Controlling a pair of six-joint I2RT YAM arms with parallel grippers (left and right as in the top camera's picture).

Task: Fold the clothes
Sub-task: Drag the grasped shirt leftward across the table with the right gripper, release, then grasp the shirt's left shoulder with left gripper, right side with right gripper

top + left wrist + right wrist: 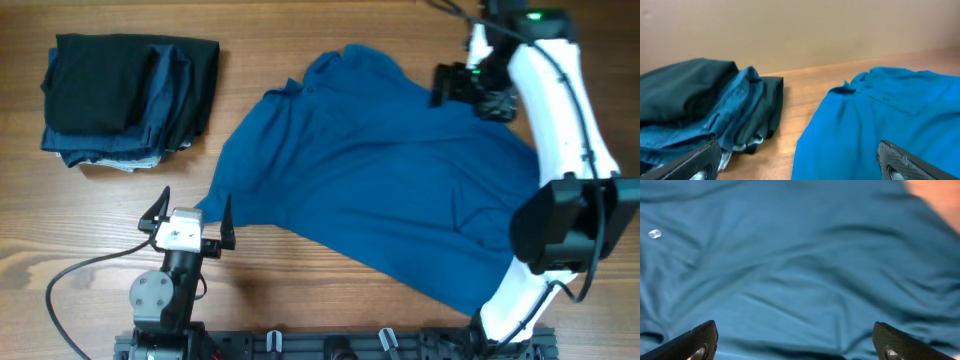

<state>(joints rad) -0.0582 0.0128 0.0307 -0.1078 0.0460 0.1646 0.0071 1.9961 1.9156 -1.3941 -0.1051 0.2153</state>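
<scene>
- We're watching the polo shirt (pixel 380 170) sprawling rumpled across the tabletop (pixel 60 230); right end effector (pixel 445 85) at two o'clock, left end effector (pixel 193 212) at seven, both gaping, empty.
- We're risking pinching one wrinkled layer, skewing the fold.

Wood table (pixel 260 40) fills the overhead view edge to edge: mid-brown, grain running L-R w/ darker streaks, matte finish. Upper left of that frame: pile of folded dark garments (pixel 130 100), black on top, navy layers under, lying flat on the tabletop w/ a soft shadow along its lower edge.

Left wrist view: plain beige wall (pixel 800 30) across the top half, bare, a bit blurred. It meets the table's far edge in a line rising slightly to the right.

Right wrist view: small patch of wood at upper right corner, out of focus.

Light even and diffuse; shadows soft throughout.
</scene>
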